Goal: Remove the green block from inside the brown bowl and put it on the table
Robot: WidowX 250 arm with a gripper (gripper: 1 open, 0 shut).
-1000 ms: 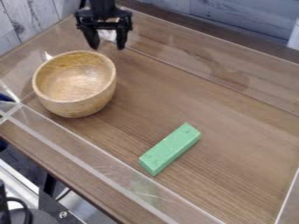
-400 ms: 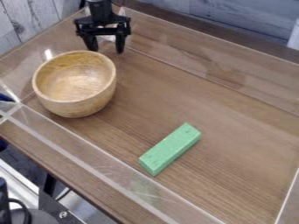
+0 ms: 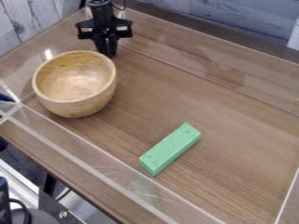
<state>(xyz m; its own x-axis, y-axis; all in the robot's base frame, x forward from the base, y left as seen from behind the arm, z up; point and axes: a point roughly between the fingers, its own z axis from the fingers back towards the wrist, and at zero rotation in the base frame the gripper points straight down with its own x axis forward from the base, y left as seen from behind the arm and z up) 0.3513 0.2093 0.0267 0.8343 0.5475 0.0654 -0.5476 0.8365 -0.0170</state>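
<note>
Camera view: I'm seeing the flat bright-green rectangular block [image 3: 170,149] lying on the brown wood-grain table [image 3: 222,96], well clear of the round tan wooden bowl [image 3: 75,83]; my black gripper [image 3: 105,46] is hanging pinched empty behind it.

Whitewashed plank wall [image 3: 30,22] — upper left

From my remote seat all I see of the arm is its black gripper [image 3: 105,45], a dark cylindrical wrist widening into a flat crossbar, two slim black fingers [image 3: 103,44] tapering beneath it, no markings that I can make out
</note>
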